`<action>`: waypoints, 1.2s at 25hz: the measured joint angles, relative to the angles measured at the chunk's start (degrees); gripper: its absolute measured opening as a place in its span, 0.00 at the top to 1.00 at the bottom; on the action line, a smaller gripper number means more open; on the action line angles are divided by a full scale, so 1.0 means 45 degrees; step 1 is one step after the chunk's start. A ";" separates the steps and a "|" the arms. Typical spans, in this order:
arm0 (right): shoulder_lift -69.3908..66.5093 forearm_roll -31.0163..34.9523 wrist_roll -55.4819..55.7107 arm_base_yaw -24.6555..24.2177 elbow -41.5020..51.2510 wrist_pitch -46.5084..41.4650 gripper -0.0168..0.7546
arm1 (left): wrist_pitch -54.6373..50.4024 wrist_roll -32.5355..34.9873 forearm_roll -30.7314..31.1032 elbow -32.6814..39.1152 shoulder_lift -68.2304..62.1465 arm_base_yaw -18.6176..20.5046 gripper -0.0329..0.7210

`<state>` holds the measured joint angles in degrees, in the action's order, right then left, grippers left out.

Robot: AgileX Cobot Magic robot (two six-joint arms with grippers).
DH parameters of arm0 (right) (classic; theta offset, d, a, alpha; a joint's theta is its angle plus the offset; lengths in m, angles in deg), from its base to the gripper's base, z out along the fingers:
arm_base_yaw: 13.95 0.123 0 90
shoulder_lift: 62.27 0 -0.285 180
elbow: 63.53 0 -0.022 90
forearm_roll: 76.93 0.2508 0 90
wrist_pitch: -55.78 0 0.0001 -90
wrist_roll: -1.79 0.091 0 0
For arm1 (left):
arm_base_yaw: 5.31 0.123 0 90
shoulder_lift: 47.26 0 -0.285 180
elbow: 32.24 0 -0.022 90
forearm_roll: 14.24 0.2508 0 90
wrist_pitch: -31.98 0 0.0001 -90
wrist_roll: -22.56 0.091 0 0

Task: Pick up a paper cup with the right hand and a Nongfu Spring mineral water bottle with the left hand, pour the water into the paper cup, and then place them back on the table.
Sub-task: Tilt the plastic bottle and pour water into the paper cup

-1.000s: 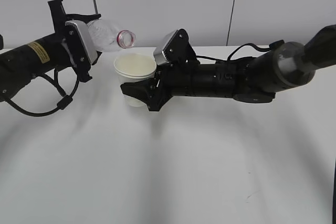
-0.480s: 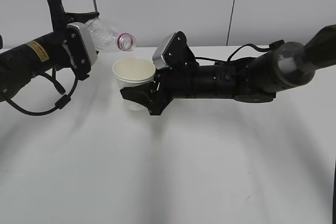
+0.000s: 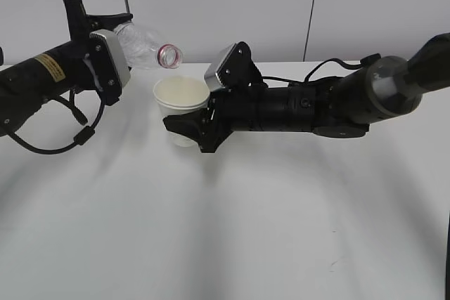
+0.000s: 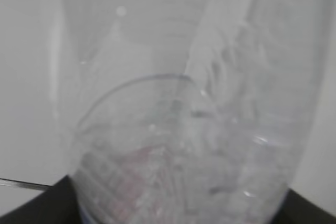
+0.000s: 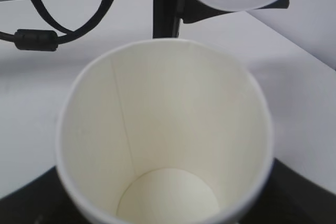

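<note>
Left hand [image 3: 105, 68] gripping bottle [image 3: 146, 46], tilting, mouth at 11 o'clock over cup [image 3: 182, 103]; right hand [image 3: 193, 126] clamping cup above table [image 3: 232, 230]

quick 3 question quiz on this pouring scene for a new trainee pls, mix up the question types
1. True or false: the bottle is standing upright on the table.
2. Which gripper holds the paper cup? A) left gripper B) right gripper C) neither
3. Fill in: the mouth of the bottle is tilted toward the ____.

Key
1. False: it is held in the air, tipped nearly sideways.
2. B
3. cup. In the right wrist view the cup's inside looks dry, with no stream visible.
</note>
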<state>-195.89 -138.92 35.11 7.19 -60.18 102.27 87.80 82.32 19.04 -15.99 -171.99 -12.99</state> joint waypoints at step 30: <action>0.0000 0.0446 0.0150 0.0000 0.0000 -0.0087 0.34 | 0.0362 0.1790 -0.0133 0.0000 0.0000 0.0000 0.42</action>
<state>-195.89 -136.91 35.79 7.19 -60.18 101.88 89.43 90.38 18.45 -15.99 -171.99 -12.99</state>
